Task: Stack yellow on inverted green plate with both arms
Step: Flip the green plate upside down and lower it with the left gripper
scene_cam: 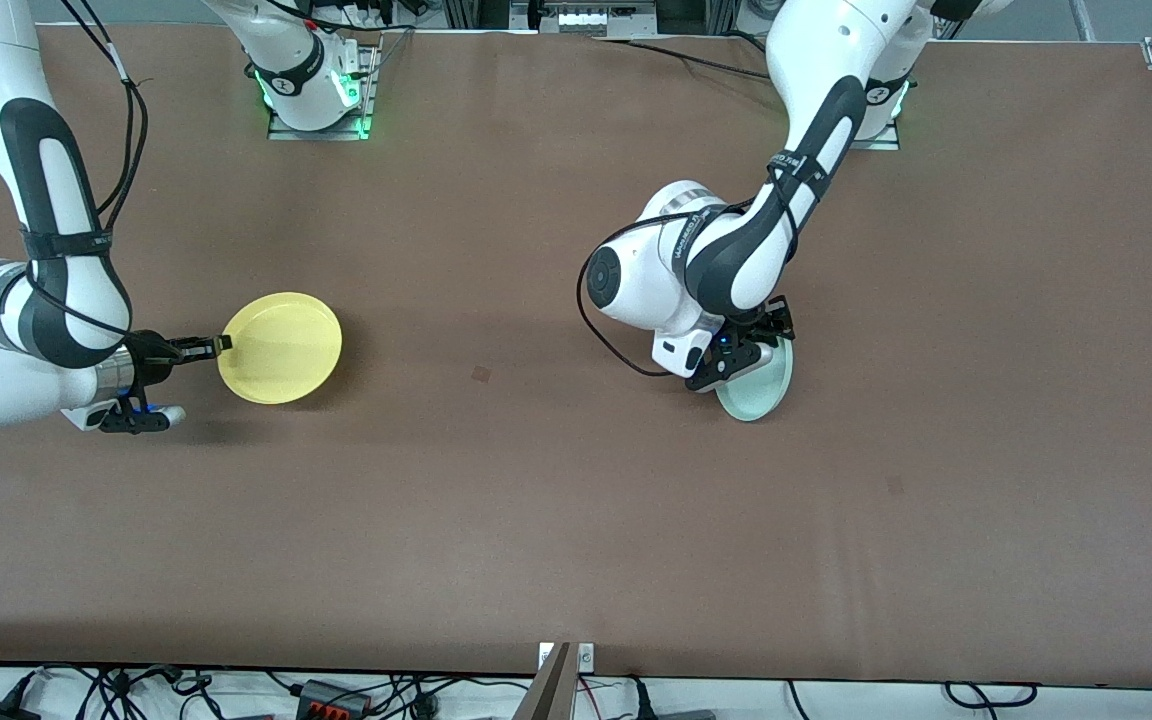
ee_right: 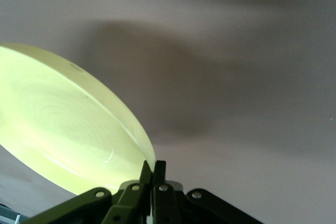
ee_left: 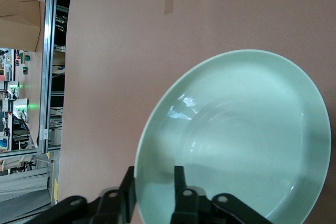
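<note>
The yellow plate (scene_cam: 281, 347) is toward the right arm's end of the table. My right gripper (scene_cam: 220, 345) is shut on its rim and holds it slightly tilted well above the table. In the right wrist view the plate (ee_right: 63, 135) is pinched at its edge by the gripper (ee_right: 152, 170) and casts a shadow on the table. The pale mint-green plate (scene_cam: 762, 390) is steeply tilted, almost on edge, under the left arm's wrist. My left gripper (scene_cam: 764, 345) grips its rim. In the left wrist view the gripper (ee_left: 154, 179) straddles the rim of the plate (ee_left: 236, 140), whose hollow side faces the camera.
The brown table (scene_cam: 576, 520) bears a small dark mark (scene_cam: 480, 374) between the two plates. The arm bases (scene_cam: 316, 90) stand along the table's edge farthest from the front camera. Cables and a bracket (scene_cam: 561, 680) lie at the nearest edge.
</note>
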`<state>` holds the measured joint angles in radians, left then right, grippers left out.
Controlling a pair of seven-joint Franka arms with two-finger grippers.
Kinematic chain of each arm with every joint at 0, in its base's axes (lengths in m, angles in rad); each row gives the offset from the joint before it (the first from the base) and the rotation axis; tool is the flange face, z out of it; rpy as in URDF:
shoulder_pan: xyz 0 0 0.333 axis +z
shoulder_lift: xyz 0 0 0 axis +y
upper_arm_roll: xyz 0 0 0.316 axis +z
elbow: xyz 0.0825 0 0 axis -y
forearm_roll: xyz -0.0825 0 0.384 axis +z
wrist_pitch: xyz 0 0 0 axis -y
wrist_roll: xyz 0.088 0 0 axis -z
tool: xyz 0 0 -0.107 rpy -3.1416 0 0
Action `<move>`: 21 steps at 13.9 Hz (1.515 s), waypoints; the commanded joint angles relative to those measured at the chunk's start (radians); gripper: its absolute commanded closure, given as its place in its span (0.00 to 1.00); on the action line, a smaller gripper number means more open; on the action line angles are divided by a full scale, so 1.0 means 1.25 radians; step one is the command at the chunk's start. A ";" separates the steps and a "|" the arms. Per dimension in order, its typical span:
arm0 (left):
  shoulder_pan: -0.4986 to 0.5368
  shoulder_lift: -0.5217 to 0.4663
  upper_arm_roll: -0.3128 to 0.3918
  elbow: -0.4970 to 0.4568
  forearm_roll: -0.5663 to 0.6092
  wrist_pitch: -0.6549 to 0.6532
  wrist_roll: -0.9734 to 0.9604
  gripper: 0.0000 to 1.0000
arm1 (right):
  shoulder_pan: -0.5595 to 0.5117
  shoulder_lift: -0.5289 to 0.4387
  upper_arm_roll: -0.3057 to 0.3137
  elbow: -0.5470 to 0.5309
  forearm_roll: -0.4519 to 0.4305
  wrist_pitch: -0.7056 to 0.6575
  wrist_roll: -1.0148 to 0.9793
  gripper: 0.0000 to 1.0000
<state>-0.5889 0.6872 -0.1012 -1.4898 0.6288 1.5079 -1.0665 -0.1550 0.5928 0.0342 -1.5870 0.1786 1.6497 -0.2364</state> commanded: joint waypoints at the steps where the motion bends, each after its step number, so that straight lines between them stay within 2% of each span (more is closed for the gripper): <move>1: -0.016 0.005 0.000 0.003 -0.001 0.028 0.002 0.09 | -0.010 -0.012 0.002 0.007 0.017 -0.015 -0.029 1.00; 6: -0.034 0.004 -0.006 0.003 -0.004 0.088 -0.009 0.12 | -0.010 -0.016 0.002 0.007 0.015 -0.021 -0.029 1.00; 9: -0.032 0.005 -0.015 0.002 -0.061 0.178 -0.018 0.15 | -0.011 -0.018 0.002 0.008 0.015 -0.021 -0.032 1.00; 13: -0.026 0.003 -0.016 0.011 -0.071 0.204 -0.017 0.17 | -0.012 -0.018 0.001 0.007 0.015 -0.021 -0.034 1.00; 14: -0.027 -0.002 -0.016 0.013 -0.095 0.244 -0.018 0.16 | -0.012 -0.018 0.001 0.007 0.013 -0.021 -0.034 1.00; 17: -0.021 -0.005 -0.016 0.013 -0.263 0.410 -0.016 0.16 | -0.012 -0.016 0.001 0.007 0.013 -0.021 -0.034 1.00; 18: -0.020 -0.005 -0.017 0.013 -0.283 0.440 -0.013 0.16 | -0.012 -0.015 0.001 0.007 0.013 -0.020 -0.034 1.00; 21: -0.027 -0.011 -0.022 0.013 -0.285 0.444 -0.009 0.16 | -0.012 -0.015 0.001 0.007 0.013 -0.021 -0.035 1.00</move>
<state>-0.6284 0.6849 -0.1154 -1.4774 0.2916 2.0602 -1.0744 -0.1629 0.5827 0.0338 -1.5805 0.1789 1.6414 -0.2565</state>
